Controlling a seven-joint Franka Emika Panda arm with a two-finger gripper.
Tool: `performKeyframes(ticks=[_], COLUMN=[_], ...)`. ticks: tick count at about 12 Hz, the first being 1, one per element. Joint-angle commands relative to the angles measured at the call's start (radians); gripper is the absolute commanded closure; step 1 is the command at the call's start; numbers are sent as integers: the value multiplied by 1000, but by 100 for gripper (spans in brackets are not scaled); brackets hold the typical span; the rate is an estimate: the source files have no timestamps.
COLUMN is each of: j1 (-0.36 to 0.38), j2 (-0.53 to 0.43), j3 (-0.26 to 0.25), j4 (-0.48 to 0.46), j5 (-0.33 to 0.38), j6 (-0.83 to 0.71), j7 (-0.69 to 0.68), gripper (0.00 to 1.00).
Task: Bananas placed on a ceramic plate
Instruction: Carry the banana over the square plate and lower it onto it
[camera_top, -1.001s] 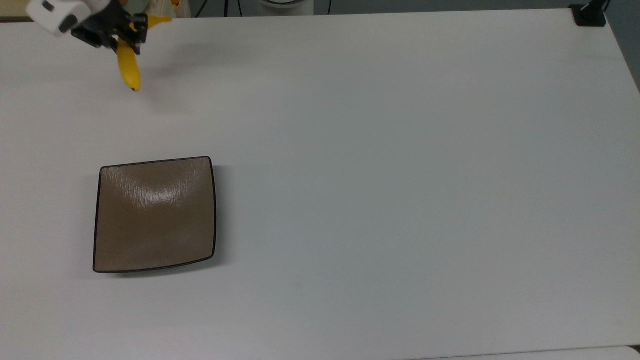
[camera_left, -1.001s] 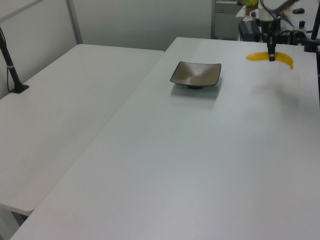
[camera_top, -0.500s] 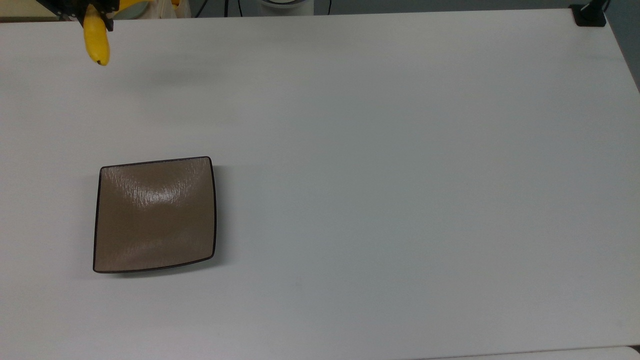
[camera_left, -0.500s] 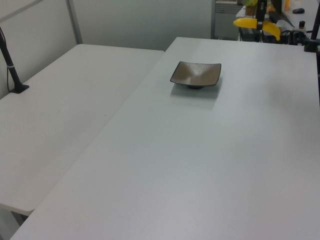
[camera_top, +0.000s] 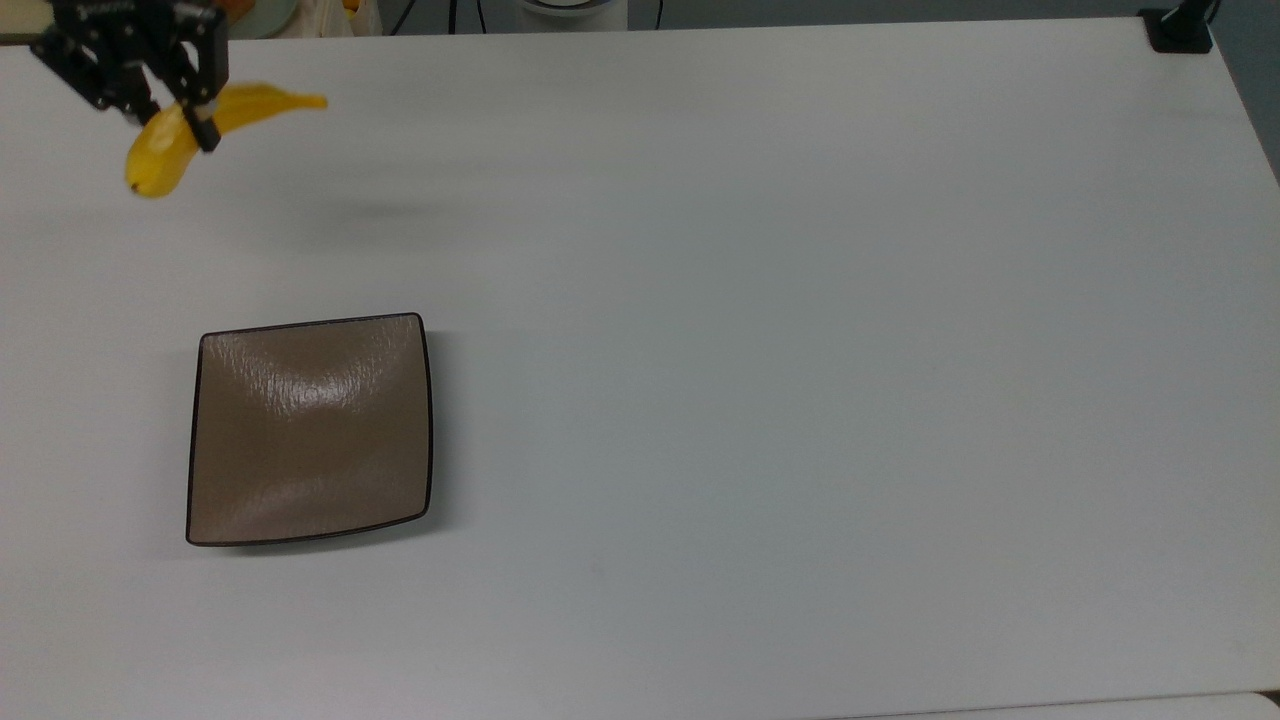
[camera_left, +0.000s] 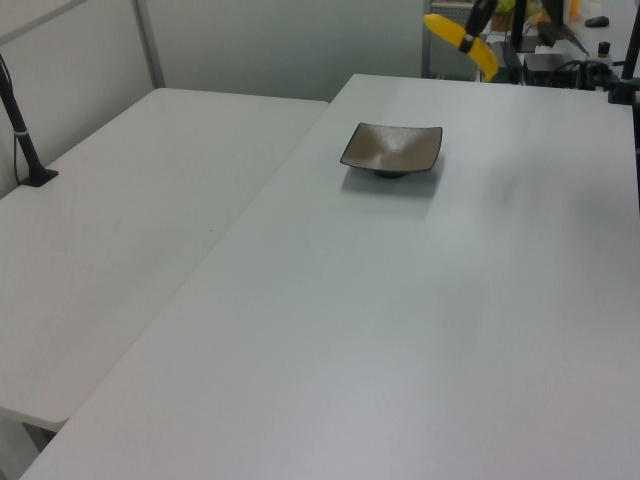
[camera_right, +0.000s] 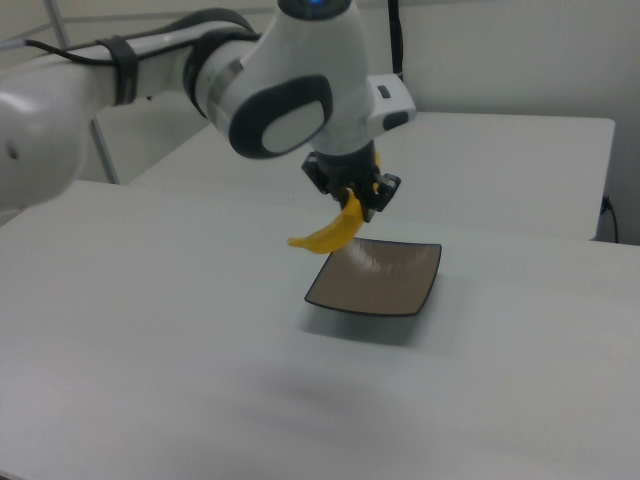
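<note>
Pincer (camera_top: 180, 112) grips banana (camera_top: 160, 160) above table (camera_top: 760, 330).

A wide white table (camera_top: 800, 350) carries a square brown plate (camera_top: 310, 430), which sits flat towards the top view's left, and a black clamp base (camera_top: 1178, 30) at the far right corner.

One banana (camera_top: 160, 155), one plate (camera_top: 310, 430)
</note>
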Motion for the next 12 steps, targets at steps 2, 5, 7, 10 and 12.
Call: performKeyframes(ticks=[2, 5, 7, 10, 12], j1=[23, 63, 80, 113, 116], j2=[123, 220, 264, 315, 335], j3=[-1, -1, 1, -1, 1], j4=[15, 15, 12, 12, 9], j5=[73, 75, 111, 155, 155], j6=[255, 377, 452, 526, 538], j7=[84, 86, 86, 84, 84], gripper=[99, 99, 99, 99, 99])
